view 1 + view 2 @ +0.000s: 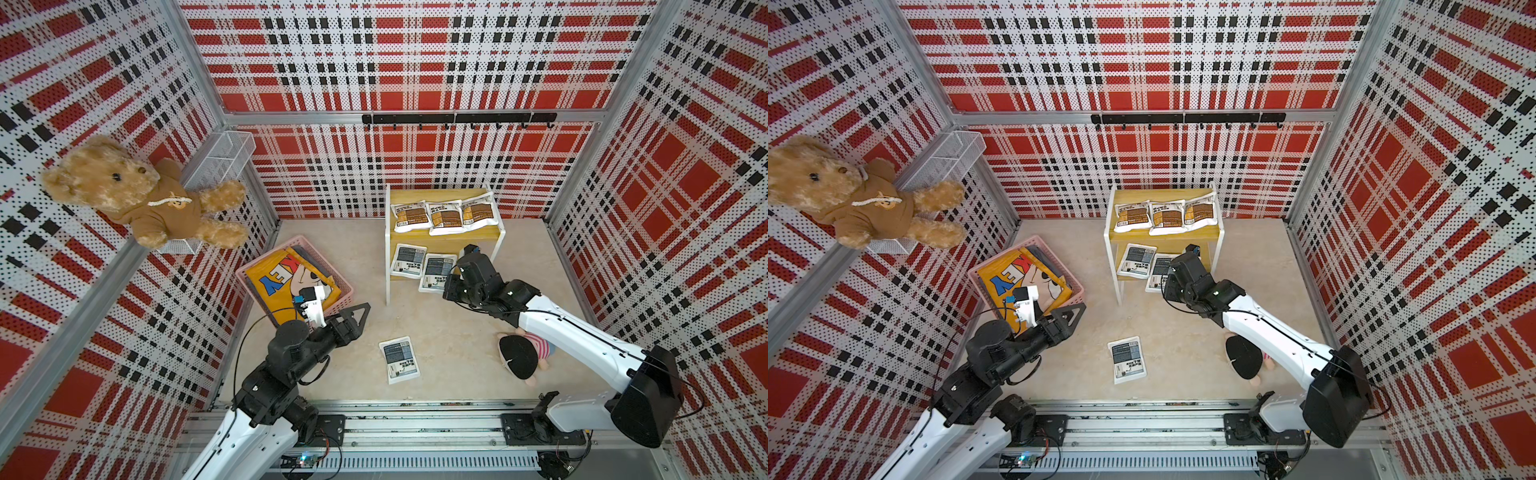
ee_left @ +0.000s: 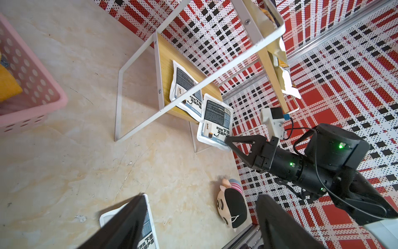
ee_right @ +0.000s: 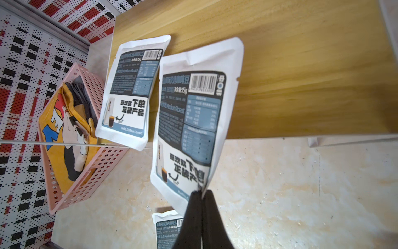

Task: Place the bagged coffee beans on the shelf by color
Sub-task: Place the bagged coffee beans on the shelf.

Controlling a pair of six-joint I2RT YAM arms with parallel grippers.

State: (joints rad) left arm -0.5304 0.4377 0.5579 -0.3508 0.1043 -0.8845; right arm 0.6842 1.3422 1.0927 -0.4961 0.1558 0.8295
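Obs.: your right end effector (image 3: 202,193) is pressed together on the bottom seam of a grey-panel coffee pouch (image 3: 193,120). The pouch's long axis runs straight out from the fingertips toward the shelf (image 1: 444,240). Its far half hangs over the lower board (image 3: 301,75), while the pinched end is off the board's front edge, above the counter (image 3: 280,194).

A second grey pouch (image 3: 129,92) lies flat on that board, just beside the held one. Three brown-orange pouches (image 1: 446,217) sit in a row on the upper board.

Judgement: the coming move turns on travel along the pouch's own axis, deeper over the lower board, before you let go. Released here, it would likely tip off the edge.

The last grey pouch (image 1: 399,359) lies flat on the counter, below and just ahead of your left end effector (image 1: 363,309), which is spread and empty. That arm is the nearer one.

Legible on the grey pouches: "MediumRoast", "Hello, Coffee Lover.", "下单 正装产品" and a barcode. The yellow cloth (image 3: 62,138) in the pink basket (image 3: 90,172) shows large letters, apparently "KEY".
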